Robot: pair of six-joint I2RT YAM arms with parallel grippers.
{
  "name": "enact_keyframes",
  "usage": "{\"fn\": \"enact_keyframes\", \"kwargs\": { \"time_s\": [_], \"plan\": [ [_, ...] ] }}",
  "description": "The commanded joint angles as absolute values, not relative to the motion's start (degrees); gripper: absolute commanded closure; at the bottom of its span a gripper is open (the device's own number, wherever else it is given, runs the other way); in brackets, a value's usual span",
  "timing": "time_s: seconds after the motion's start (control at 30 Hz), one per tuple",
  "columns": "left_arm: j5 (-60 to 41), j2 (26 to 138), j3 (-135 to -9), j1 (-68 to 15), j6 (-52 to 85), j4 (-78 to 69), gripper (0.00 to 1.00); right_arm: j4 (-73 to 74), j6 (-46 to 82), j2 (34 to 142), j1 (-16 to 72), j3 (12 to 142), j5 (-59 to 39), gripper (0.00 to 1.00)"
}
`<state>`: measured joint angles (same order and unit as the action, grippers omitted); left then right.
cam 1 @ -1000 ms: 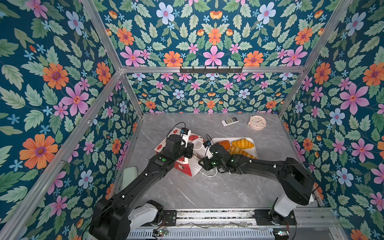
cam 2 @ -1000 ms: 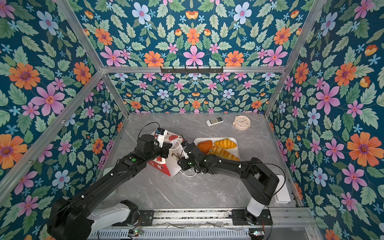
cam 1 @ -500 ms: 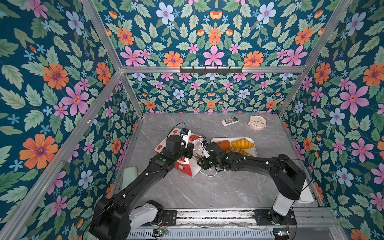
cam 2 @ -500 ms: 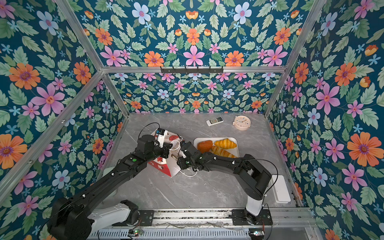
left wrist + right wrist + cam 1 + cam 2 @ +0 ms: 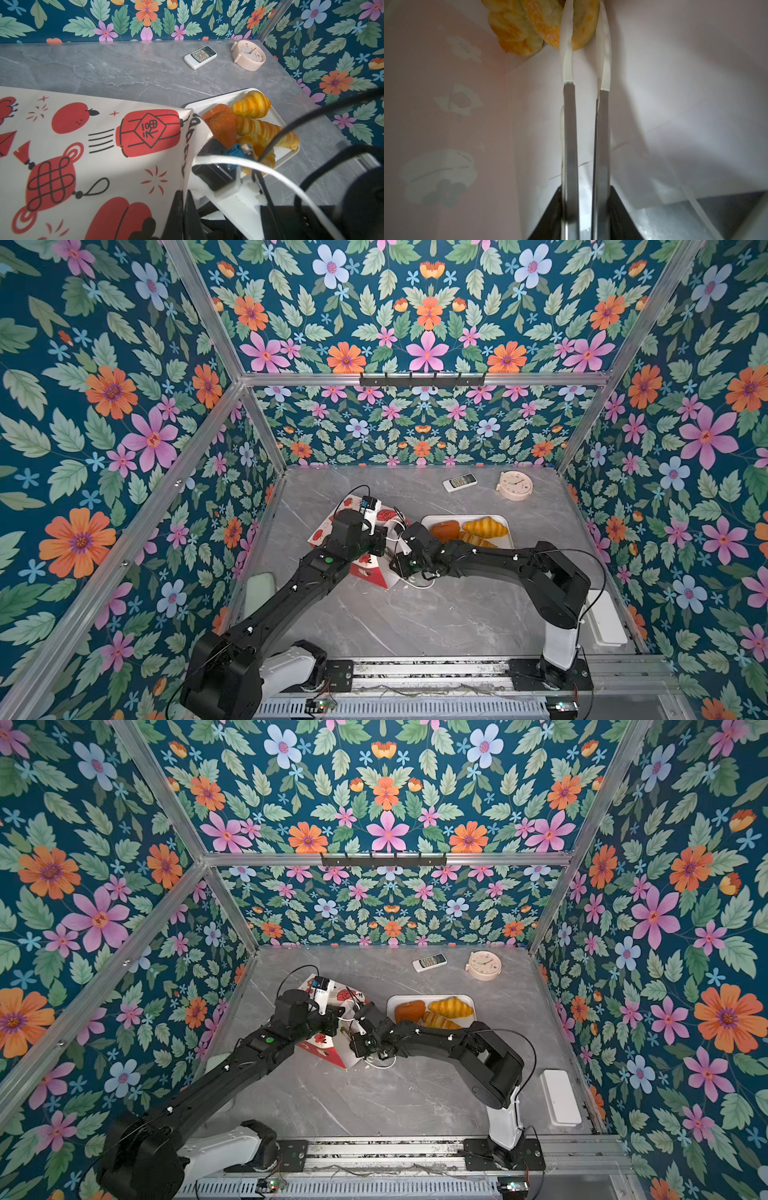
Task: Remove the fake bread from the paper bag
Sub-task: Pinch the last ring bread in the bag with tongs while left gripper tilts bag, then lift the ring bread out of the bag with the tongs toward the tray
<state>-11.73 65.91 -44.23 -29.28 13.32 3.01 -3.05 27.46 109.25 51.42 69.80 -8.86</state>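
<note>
Right gripper has pushed deeper into the bag.
Bare table lies open nearest the rail. Mid-table, the left gripper clamps the bag's mouth edge, and the right fingers hold tongs with their tips at the bread at the bag's inner corner. Beyond, more bread fills the tray. Remote and clock sit farthest, well clear.
</note>
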Motion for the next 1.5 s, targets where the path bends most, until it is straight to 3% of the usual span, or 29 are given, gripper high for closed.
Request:
{"fn": "enact_keyframes", "kwargs": {
  "time_s": [0.0, 0.53, 1.07, 1.47],
  "plan": [
    [-12.1, 65.5, -44.0, -29.4, 13.7, 0.4, 1.00, -1.1, 28.6, 109.2, 51.4, 70.1, -9.1, 0.72],
    [-6.0, 65.4, -43.0, -29.4, 14.8, -1.4, 1.00, -11.2, 26.9, 98.8, 51.5, 64.5, -5.8, 0.77],
    [2.9, 67.7, -42.6, -29.3, 16.4, -4.7, 1.00, -34.1, 24.4, 80.0, 51.5, 61.5, -3.9, 0.77],
    [4.4, 68.3, -40.7, -28.2, 17.6, -7.1, 1.00, -50.9, 25.6, 66.3, 50.6, 61.0, 5.4, 0.76]
  ]
}}
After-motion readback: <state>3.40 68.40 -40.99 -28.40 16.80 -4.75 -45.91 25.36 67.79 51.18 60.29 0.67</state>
